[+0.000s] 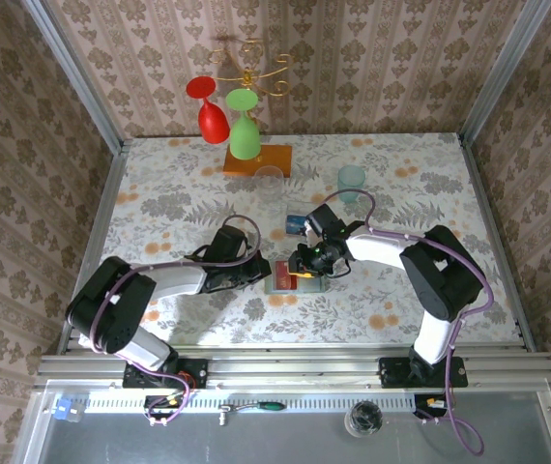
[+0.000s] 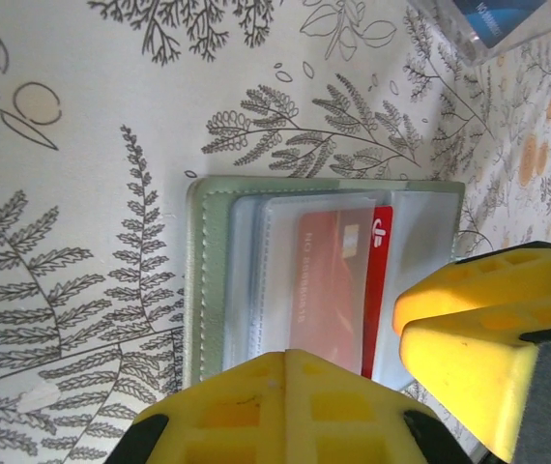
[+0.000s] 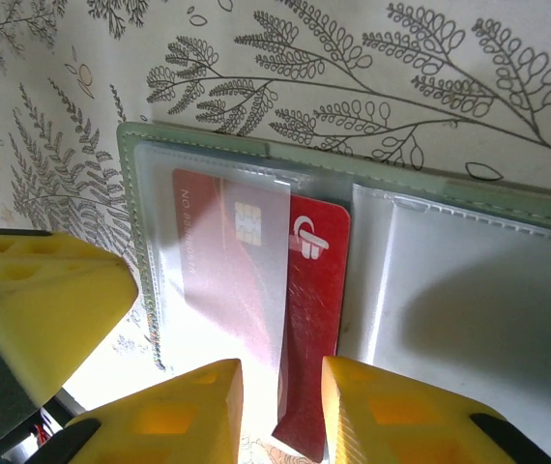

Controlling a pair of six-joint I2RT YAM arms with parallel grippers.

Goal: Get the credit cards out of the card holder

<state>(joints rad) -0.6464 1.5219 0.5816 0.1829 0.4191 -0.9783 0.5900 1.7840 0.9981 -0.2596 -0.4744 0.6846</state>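
The pale grey-green card holder [image 1: 287, 286] [image 2: 213, 280] [image 3: 256, 147] lies open flat on the table. A red credit card [image 2: 382, 290] [image 3: 314, 319] sticks partway out of its clear sleeve. My left gripper [image 1: 264, 272] [image 2: 285, 356] is shut, its tips resting on the holder's outer panel edge. My right gripper [image 1: 306, 263] [image 3: 280, 387] is open, and the red card's free corner lies flat in the gap between its fingers. A blue credit card [image 1: 298, 223] [image 2: 507, 14] lies in a clear plastic box beyond the holder.
A pale teal cup [image 1: 351, 180] stands at the back right, and a clear glass [image 1: 272, 179] is behind the blue card. An orange wooden base [image 1: 256, 159] carries a stand with a red and a green glass. Patterned walls close in three sides.
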